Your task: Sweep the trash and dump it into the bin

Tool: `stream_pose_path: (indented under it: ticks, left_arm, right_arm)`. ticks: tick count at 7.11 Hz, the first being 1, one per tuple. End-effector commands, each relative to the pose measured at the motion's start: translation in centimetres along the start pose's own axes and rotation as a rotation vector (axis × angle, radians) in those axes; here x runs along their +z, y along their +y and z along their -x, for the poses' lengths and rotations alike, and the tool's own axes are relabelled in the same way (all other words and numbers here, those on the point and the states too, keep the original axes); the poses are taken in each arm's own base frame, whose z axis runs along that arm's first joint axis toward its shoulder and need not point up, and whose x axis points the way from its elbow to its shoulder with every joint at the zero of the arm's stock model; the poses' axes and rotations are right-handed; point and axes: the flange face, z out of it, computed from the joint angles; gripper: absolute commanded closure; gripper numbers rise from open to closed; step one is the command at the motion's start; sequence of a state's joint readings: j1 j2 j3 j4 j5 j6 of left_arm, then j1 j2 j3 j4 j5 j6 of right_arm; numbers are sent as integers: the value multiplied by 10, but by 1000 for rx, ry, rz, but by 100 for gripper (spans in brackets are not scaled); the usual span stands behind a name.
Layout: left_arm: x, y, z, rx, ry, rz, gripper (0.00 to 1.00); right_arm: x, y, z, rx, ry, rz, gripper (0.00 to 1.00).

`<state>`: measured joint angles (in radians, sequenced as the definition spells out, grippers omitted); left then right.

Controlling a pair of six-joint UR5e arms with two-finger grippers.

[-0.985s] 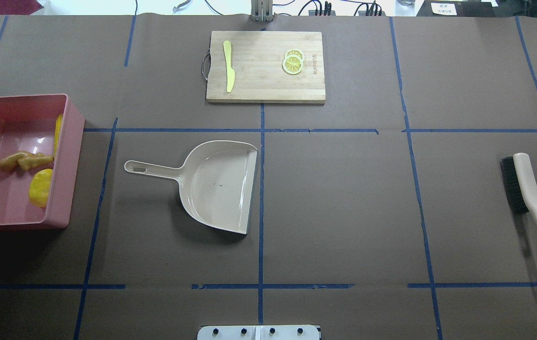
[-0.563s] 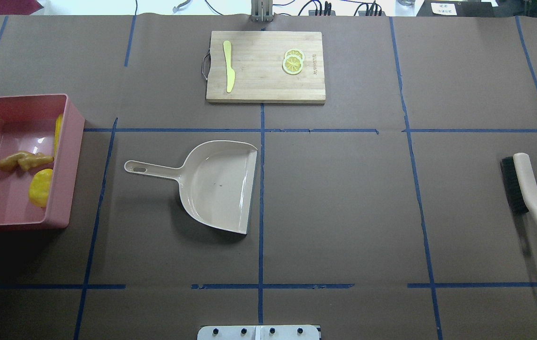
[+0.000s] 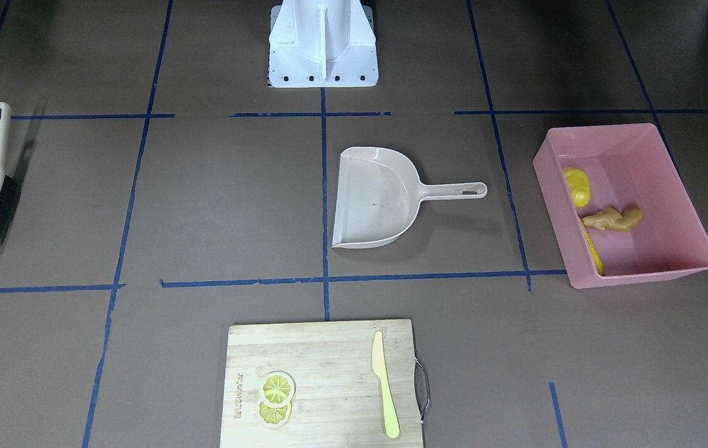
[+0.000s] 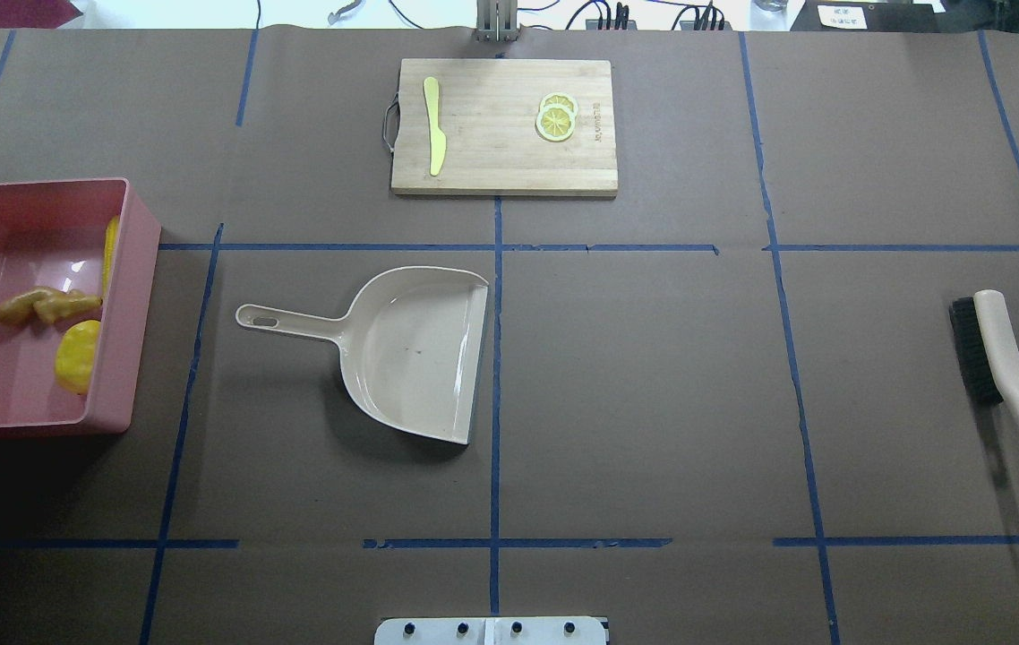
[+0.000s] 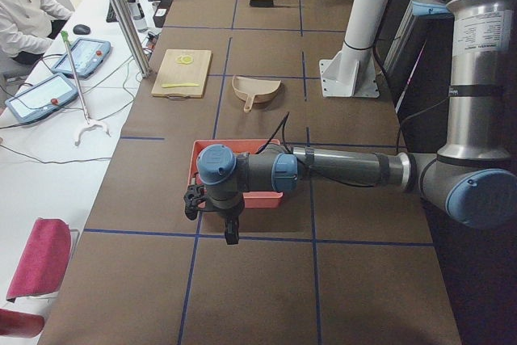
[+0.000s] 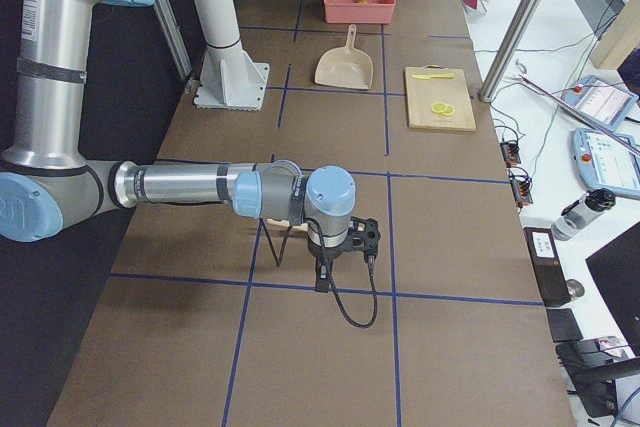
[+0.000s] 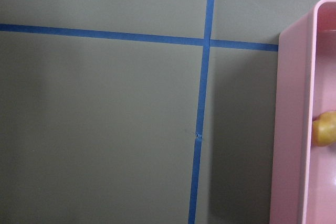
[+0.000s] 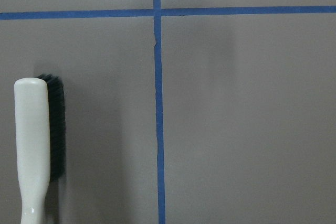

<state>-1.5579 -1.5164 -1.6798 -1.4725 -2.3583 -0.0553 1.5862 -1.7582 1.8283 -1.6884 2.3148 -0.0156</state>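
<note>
Beige dustpan ctr, brush far rt, board w/ knife, lemon slices

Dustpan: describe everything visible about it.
The dustpan is beige, glossy plastic by its look, with a shallow scoop, raised side and back walls, and a long handle ending in a hanging slot. It lies flat and empty, bar a few tiny dark specks, on the brown-covered table, open lip beside a blue tape line, handle towards the pink bin. Nothing else touches it.
</note>
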Motion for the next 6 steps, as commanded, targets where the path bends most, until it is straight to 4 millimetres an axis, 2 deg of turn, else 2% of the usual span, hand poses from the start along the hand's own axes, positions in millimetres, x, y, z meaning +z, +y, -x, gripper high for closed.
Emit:
stream_pose_path:
  ticks: [1, 6]
  left_arm:
    - [1, 0, -1, 1, 1, 2, 0]
    - [1, -1, -2, 6, -2, 2, 0]
  right_arm:
    - [1, 1, -1, 1, -3, 2, 0]
    - [1, 0, 0, 0, -3, 1, 0]
